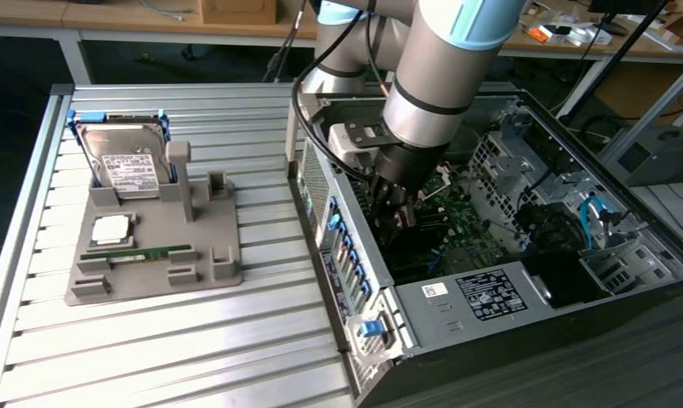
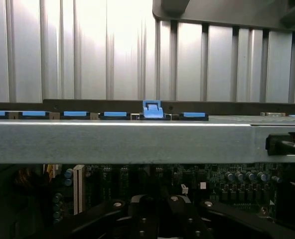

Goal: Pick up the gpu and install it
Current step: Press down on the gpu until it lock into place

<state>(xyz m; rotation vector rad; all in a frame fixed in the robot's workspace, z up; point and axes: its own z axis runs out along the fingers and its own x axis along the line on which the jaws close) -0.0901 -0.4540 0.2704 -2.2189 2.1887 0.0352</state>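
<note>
The hand [image 1: 395, 204], at the centre of the exterior frame, is pressed together and reaches down into the open computer case [image 1: 511, 323], right above the motherboard [image 1: 466, 225]. It grips nothing there, and where the gpu sits cannot be told. At the left, a grey holder [image 1: 148, 263] on the ribbed metal tabletop [image 1: 160, 348] carries a hard drive [image 1: 131, 166] and a RAM stick [image 1: 137, 252]. Wooden desks [image 1: 126, 17] run along the top edge.
</note>
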